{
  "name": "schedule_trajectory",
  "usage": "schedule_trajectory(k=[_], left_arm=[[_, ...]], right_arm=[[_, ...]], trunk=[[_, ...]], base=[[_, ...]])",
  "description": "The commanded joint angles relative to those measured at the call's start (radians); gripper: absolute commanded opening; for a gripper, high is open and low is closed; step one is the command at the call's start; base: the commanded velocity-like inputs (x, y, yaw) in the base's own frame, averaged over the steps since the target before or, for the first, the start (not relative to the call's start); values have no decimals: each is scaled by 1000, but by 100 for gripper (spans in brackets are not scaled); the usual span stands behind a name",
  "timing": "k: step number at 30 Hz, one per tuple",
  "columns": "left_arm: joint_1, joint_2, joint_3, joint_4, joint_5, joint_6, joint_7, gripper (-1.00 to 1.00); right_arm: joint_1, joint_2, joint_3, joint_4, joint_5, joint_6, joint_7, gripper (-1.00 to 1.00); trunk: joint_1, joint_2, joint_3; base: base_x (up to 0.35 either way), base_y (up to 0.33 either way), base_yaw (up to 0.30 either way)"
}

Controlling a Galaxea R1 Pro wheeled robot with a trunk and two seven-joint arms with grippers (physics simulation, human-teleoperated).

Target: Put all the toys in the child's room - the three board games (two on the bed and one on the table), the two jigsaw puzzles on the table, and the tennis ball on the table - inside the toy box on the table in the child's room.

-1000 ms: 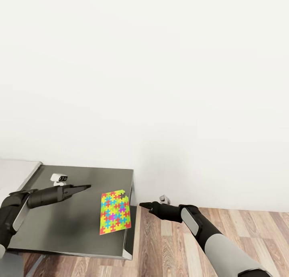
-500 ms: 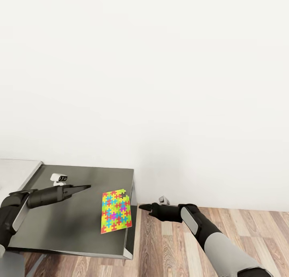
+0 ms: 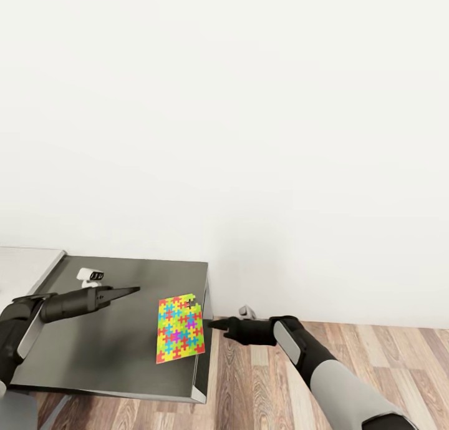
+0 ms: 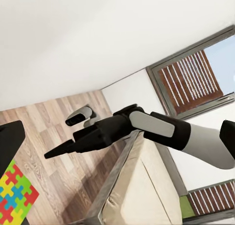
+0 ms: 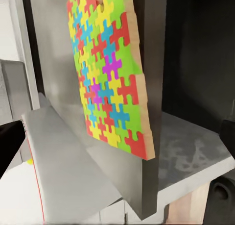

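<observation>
Your jigsaw puzzle [image 3: 179, 327] lies flat near the dark table's [image 3: 112, 349] right edge, lower left of frame. Right gripper [image 3: 215, 323] sits just beside it, open wide; left gripper [image 3: 132, 289] hovers over the table, also open.

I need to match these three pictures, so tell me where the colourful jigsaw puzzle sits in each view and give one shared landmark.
Head view: jigsaw puzzle lies flat by the dark table's right edge, lower centre-left.
Left wrist view: a corner of it shows at the picture's lower left corner.
Right wrist view: it spans the upper middle of the picture.
Shared landmark: the table edge beside the puzzle.
</observation>
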Motion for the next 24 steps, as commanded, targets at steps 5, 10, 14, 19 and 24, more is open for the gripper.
schedule_trajectory(k=[5, 10, 14, 19, 24], left_arm=[[29, 1, 4, -63, 1, 48, -4, 100], [39, 1, 5, -94, -1, 68, -4, 100], [41, 1, 5, -97, 0, 70, -4, 100], [41, 0, 5, -98, 1, 71, -4, 100], [41, 1, 5, -98, 1, 72, -4, 100]], right_arm=[[-1, 5, 7, -1, -3, 31, 5, 100], [-1, 13, 8, -2, -2, 40, 6, 100], [-1, 14, 8, -2, -1, 41, 6, 100], [0, 15, 9, -2, 1, 43, 6, 100], [0, 14, 9, -2, 37, 44, 6, 100]], trunk=[[20, -37, -17], [20, -37, -17], [24, -44, -20], [39, -72, -33], [43, -79, -36]], base=[[0, 0, 0], [0, 0, 0], [0, 0, 0], [0, 0, 0], [0, 0, 0]])
